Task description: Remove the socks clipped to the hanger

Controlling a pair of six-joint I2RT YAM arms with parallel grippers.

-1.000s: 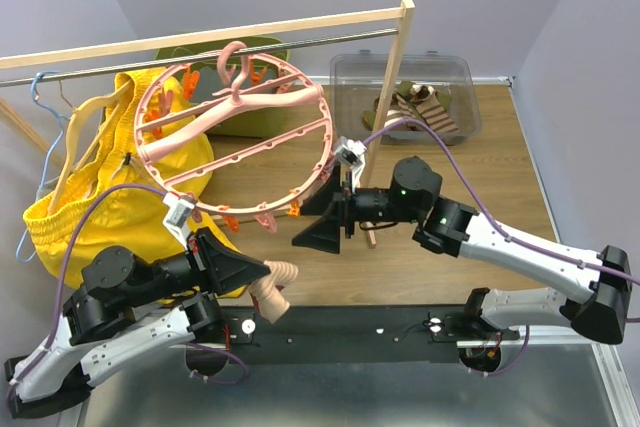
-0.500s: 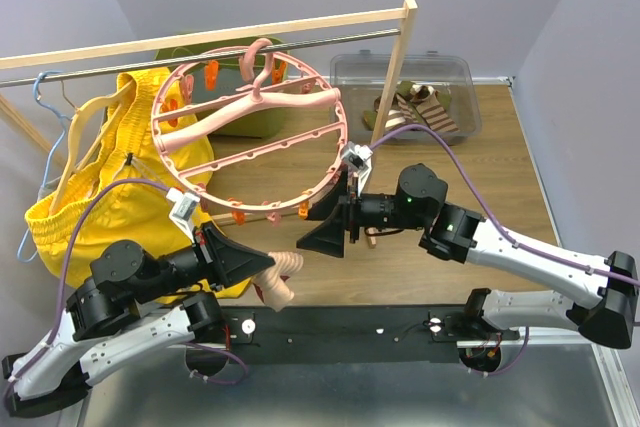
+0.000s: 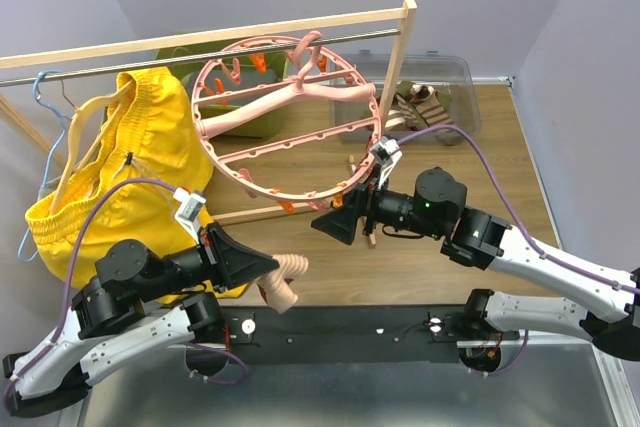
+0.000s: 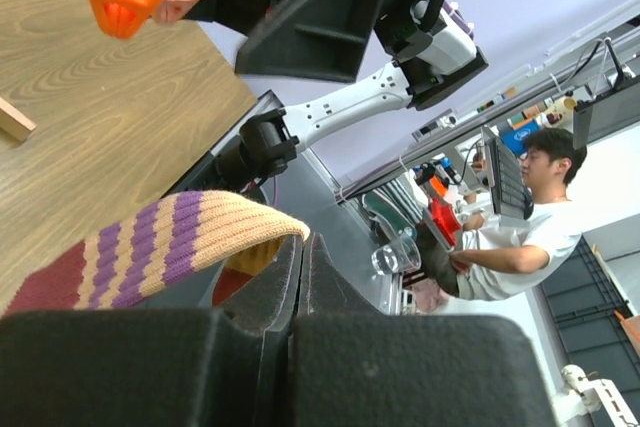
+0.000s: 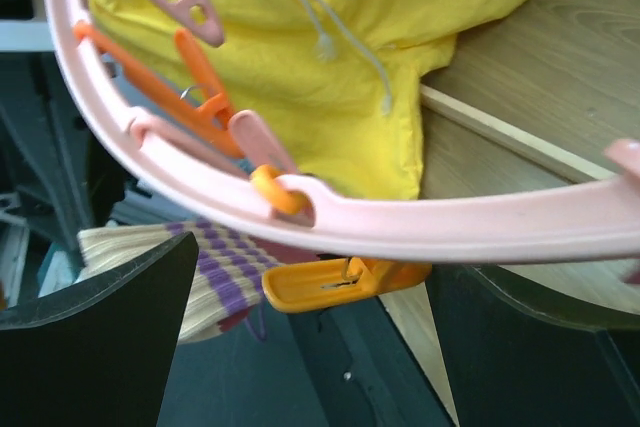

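1. At seven o'clock, left gripper (image 3: pixel 262 269) clamps a pinkish-beige, purple-striped fabric sock (image 3: pixel 282 282), clear of the round pink plastic hanger (image 3: pixel 262 106).
2. Right gripper (image 3: pixel 338 219) gapes empty at its five-o'clock rim.
3. Olive tub stands behind.

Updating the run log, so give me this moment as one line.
left claw: shut on striped sock | right claw: open near hanger | sock: off hanger

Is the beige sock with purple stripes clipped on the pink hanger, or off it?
Off. The left end effector is shut on the sock, which hangs apart from the hanger.
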